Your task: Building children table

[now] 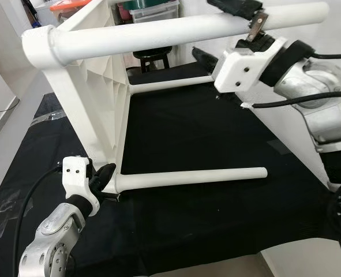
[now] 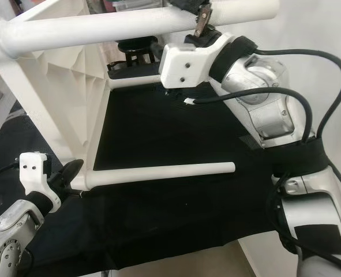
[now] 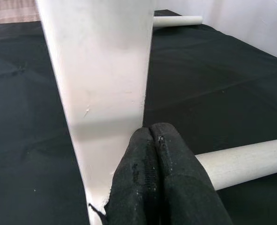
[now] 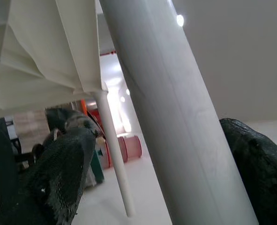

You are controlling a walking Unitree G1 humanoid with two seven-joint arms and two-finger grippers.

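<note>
table (image 1: 95,98) lying on its side on black cloth (image 1: 216,196) | right gripper (image 1: 248,29) straddling top leg (image 1: 176,29), not yet gripping | left gripper (image 1: 104,178) pressing closed against lower corner, holding nothing

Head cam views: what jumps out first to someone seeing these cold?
A white children's table lies tipped on its side on a black cloth, legs pointing toward the robot's right. The right gripper straddles the upper leg near its free end. The left gripper, fingers together, presses at the tabletop's bottom corner, where the lower leg joins.
</note>
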